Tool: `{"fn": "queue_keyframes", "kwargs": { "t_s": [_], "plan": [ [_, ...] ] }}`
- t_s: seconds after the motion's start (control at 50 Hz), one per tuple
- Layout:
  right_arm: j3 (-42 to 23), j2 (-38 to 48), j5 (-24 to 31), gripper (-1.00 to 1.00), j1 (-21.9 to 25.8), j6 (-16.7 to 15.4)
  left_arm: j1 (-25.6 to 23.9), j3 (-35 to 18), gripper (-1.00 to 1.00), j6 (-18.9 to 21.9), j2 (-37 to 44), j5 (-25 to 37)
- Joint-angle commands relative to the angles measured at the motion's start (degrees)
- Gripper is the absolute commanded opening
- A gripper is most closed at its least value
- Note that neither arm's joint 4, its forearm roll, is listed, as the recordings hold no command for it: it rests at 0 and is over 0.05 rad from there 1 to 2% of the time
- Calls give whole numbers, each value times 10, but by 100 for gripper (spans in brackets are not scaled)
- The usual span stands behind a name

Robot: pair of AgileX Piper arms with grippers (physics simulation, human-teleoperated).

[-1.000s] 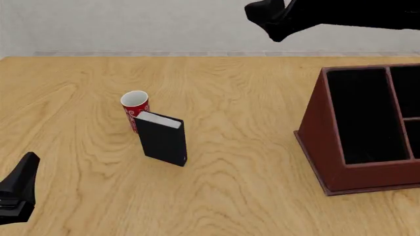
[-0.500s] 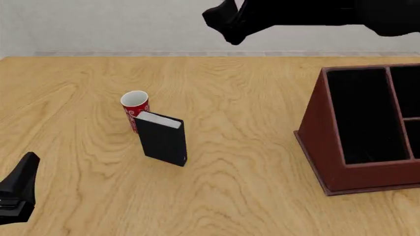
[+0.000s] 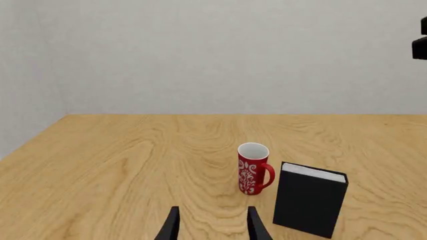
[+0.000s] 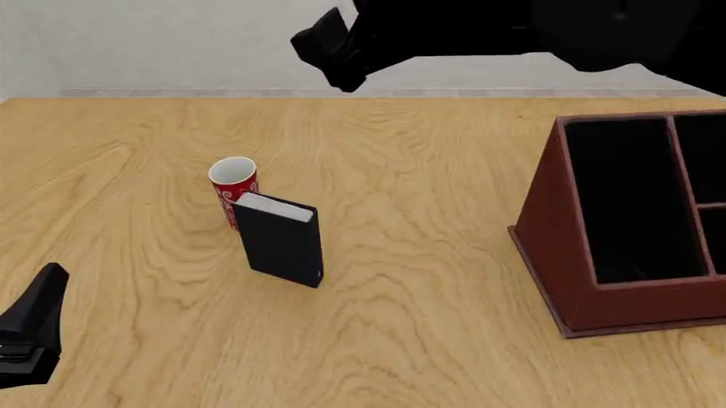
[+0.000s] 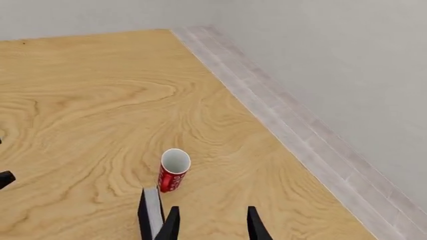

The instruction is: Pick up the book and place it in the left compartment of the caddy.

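The black book (image 4: 281, 246) stands upright on the table, white page edge on top, just in front of and touching or nearly touching the red-and-white mug (image 4: 234, 189). The red-brown caddy (image 4: 542, 229) sits at the right, its long black left compartment (image 4: 630, 200) holding nothing. My right gripper (image 4: 330, 49) hangs high over the far side of the table, open, well above the book (image 5: 149, 212) and mug (image 5: 173, 171). My left gripper (image 4: 31, 330) rests low at the near left, open, facing the book (image 3: 310, 204) and mug (image 3: 253, 169) from a distance.
Smaller black-lined sections (image 4: 703, 149) of the caddy lie past the divider at the right edge. A grey wall (image 4: 170, 42) runs behind the table's far edge. Bare wood (image 4: 420, 255) lies between book and caddy.
My right arm has swung leftward across the far side of the table, from above the caddy side to above the mug's side. Left gripper, book and mug have not moved.
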Motion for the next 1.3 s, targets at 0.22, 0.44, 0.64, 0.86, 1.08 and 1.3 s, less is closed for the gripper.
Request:
{"fn": "queue_keyframes", "kwargs": {
  "t_s": [0.22, 0.44, 0.64, 0.86, 1.08, 1.3],
  "plan": [
    [-29, 49, 9, 100, 31, 41, 0, 0, 100, 0, 0, 0],
    [-33, 75, 17, 100, 33, 59, 0, 0, 100, 0, 0, 0],
    [-63, 116, 50, 100, 23, 69, 0, 0, 100, 0, 0, 0],
    [-65, 132, 68, 100, 34, 78, 0, 0, 100, 0, 0, 0],
    [-53, 136, 76, 100, 53, 90, 0, 0, 100, 0, 0, 0],
    [-41, 148, 62, 100, 45, 93, 0, 0, 100, 0, 0, 0]
  ]
}}
